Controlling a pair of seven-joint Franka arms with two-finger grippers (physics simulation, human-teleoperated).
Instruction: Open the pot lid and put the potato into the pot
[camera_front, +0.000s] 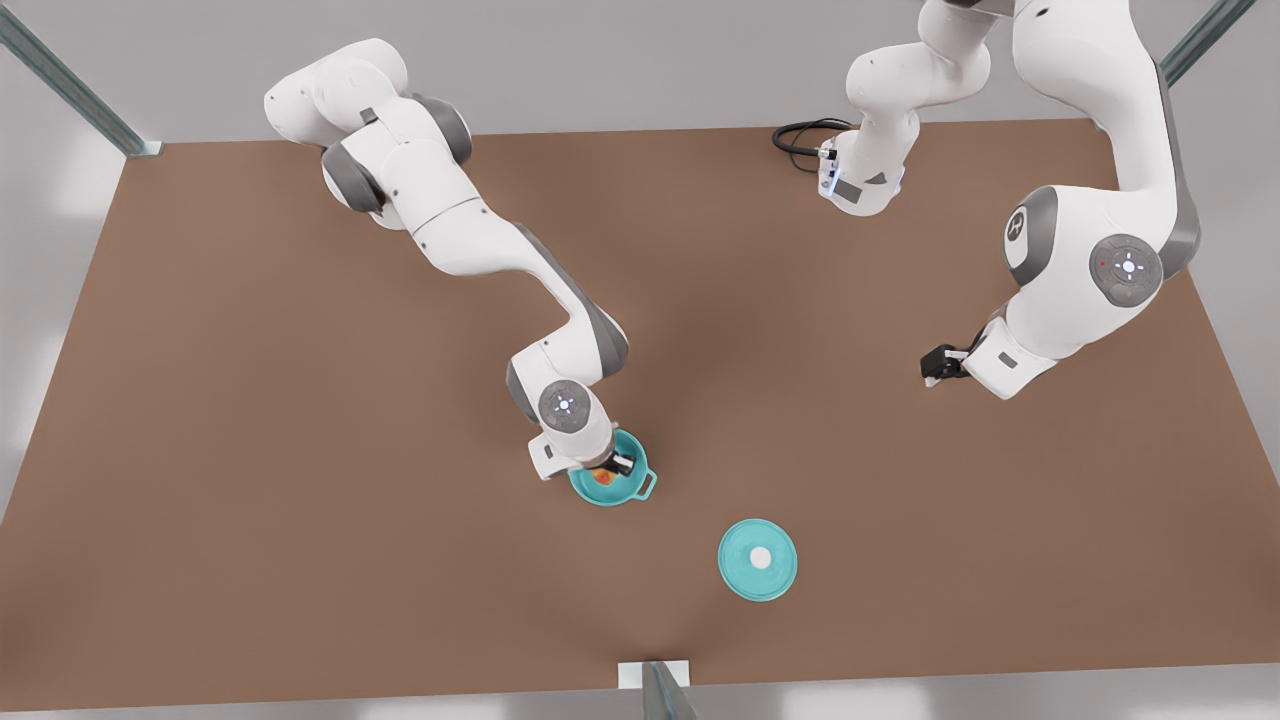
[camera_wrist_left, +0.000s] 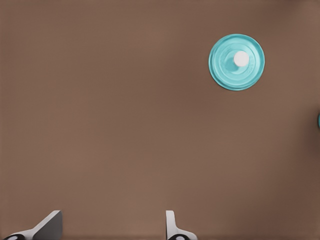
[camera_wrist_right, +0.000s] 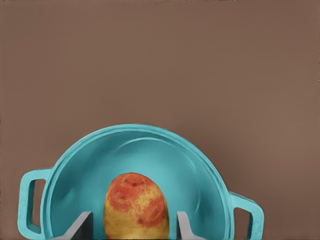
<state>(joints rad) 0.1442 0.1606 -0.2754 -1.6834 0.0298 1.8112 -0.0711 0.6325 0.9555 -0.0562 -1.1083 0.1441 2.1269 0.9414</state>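
My right fingers flank the potato over the open pot; left fingers wide, lid flat on tabletop.

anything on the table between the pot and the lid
Nothing: in the front view, the stretch of table between the pot and the pot lid is bare brown surface.

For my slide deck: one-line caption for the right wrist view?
Right gripper fingers flank the potato over the open teal pot.
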